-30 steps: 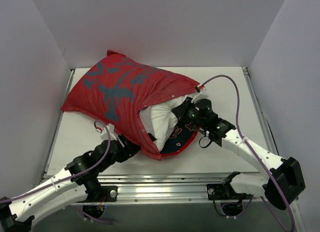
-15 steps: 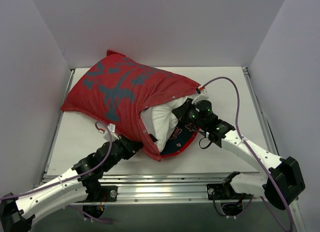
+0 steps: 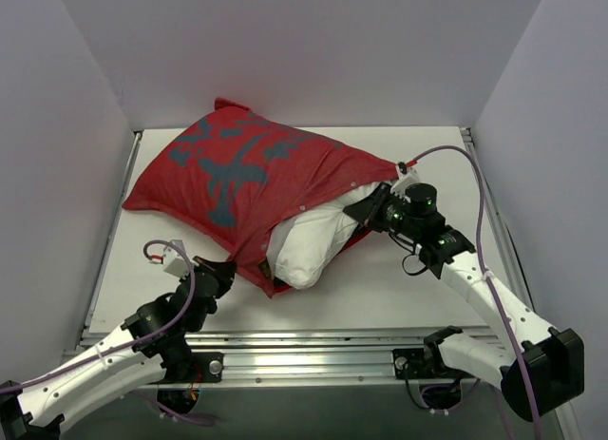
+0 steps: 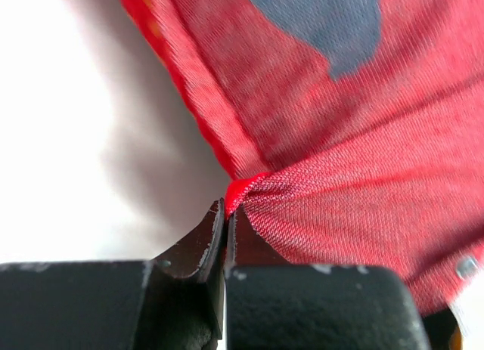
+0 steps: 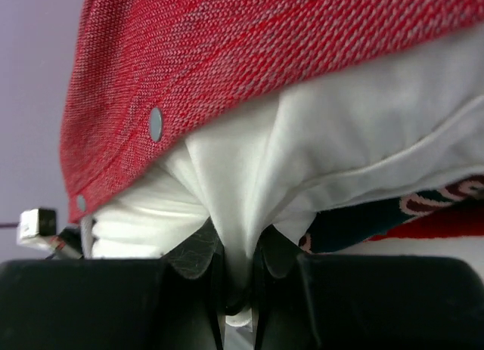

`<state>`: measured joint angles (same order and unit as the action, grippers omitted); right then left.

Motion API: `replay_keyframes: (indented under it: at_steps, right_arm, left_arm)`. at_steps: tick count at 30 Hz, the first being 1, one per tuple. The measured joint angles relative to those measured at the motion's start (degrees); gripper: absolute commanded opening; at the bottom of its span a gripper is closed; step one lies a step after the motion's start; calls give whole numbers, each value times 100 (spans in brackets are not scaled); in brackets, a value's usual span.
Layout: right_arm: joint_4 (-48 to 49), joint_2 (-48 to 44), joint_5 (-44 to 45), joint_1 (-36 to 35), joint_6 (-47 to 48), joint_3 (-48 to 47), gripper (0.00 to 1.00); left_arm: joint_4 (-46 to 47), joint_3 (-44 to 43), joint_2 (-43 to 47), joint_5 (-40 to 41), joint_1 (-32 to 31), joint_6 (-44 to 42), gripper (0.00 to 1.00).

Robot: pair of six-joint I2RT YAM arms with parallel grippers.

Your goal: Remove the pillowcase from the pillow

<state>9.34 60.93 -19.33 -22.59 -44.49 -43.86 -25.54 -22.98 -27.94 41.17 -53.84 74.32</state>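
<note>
The red pillowcase with grey-blue markings lies across the table's back left, its open mouth facing front right. The white pillow bulges out of that mouth. My left gripper is shut on the pillowcase's near front edge; in the left wrist view a pinched fold of red fabric sits between the closed fingertips. My right gripper is shut on a bunch of the white pillow at the mouth. The snap-lined red hem hangs over it, and the dark navy lining shows below.
White table with a metal rail along its front edge. Pale walls close in at the left, back and right. A purple cable loops from the right arm.
The left gripper closed on the pillowcase's front edge and drew back left. The right gripper pulled the pillow to the right, so more white pillow shows and the navy lining is covered.
</note>
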Motion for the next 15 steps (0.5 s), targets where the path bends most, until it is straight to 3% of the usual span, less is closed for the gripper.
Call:
replay_keyframes:
  at_steps: [7, 15]
  right_arm:
    - [-9, -101, -1506, 234, -291, 2, 0]
    - [-761, -216, -1740, 133, 667, -39, 0]
  left_arm:
    - [37, -26, -435, 1305, 7, 92, 4]
    - [1069, -114, -1729, 1617, 127, -741, 13]
